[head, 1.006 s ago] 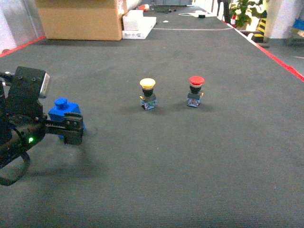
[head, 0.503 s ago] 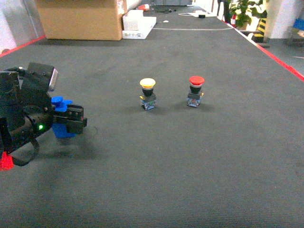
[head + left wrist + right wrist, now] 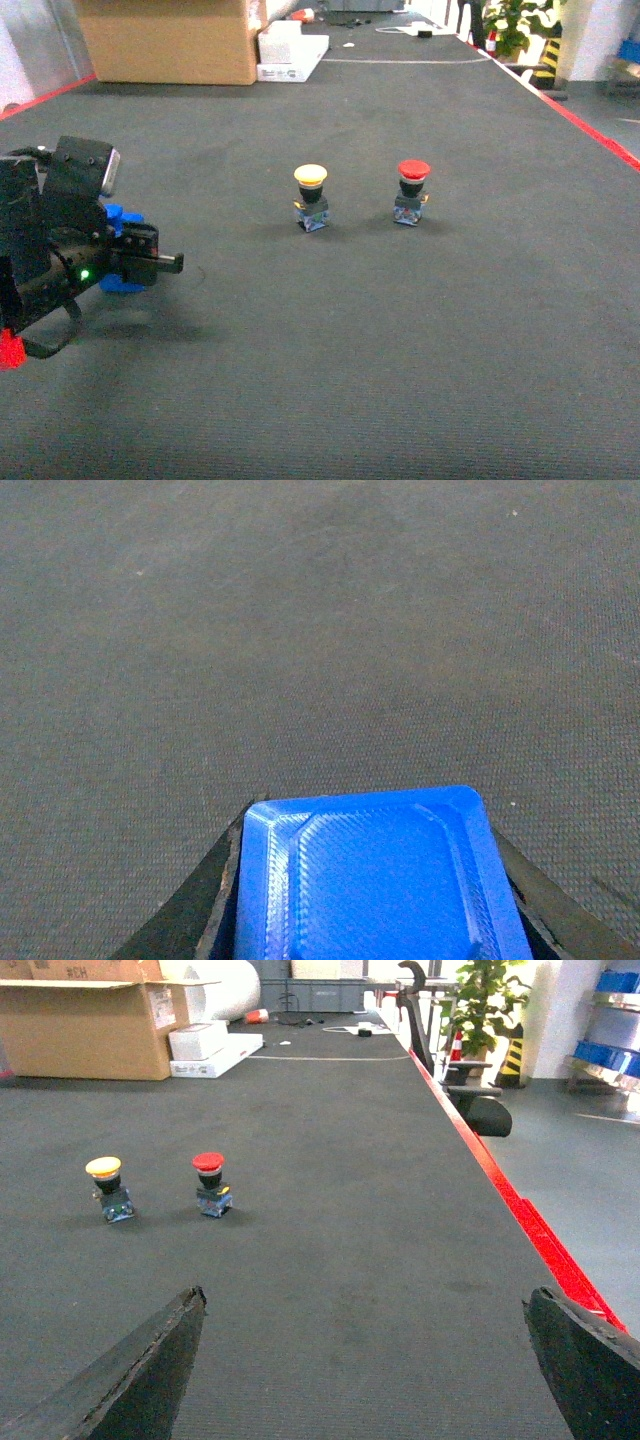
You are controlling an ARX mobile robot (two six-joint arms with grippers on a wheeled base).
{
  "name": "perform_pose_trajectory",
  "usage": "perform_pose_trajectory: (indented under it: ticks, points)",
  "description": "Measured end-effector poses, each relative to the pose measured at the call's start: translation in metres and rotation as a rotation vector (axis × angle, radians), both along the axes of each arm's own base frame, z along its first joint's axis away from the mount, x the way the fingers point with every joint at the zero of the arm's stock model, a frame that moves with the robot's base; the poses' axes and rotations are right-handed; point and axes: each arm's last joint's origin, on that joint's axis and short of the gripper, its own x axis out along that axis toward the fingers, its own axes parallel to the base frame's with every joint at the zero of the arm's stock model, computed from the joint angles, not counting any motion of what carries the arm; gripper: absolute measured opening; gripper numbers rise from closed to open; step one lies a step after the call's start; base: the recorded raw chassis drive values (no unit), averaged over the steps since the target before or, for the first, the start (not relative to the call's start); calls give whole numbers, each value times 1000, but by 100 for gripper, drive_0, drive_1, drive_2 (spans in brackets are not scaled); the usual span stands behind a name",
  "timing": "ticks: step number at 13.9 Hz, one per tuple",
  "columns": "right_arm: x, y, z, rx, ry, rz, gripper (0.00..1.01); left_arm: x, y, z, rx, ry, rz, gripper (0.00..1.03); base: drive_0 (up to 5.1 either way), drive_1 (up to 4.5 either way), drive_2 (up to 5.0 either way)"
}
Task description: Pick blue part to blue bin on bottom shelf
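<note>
From the head camera, I am looking across a dark grey mat. My left gripper (image 3: 150, 262) is sitting at the far left, clenched on the blue part (image 3: 118, 218), which is showing as a bright blue block between the black fingers, still resting on the mat. A yellow-capped push-button (image 3: 311, 196) and a red-capped push-button (image 3: 411, 191) are standing upright near the middle, well apart from the gripper. A cardboard box (image 3: 165, 38) is sitting at the far edge. A shelf with blue bins is showing at the far right edge.

From the left wrist camera, the blue part (image 3: 375, 875) is filling the lower centre, gripped between the two dark fingers, with bare mat beyond.

From the right wrist camera, my right gripper (image 3: 365, 1365) is hanging spread wide and empty over the mat, with both buttons off to the left.

My judgement: I am holding the part now, so I should be keeping the grip firm, lifting clear, and turning slowly to face the bins before lowering.
</note>
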Motion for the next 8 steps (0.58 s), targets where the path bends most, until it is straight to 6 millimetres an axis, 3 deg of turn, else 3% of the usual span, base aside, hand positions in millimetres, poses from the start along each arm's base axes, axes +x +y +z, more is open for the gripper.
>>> perform_pose_trajectory:
  ticks: [2,8]
  points:
    - [0,0,0,0,0,0,98,-24,-1,2,-37,-23,24,45,0,0,0]
    - [0,0,0,0,0,0,98,-153,1,61,-123,-148,84,45,0,0,0]
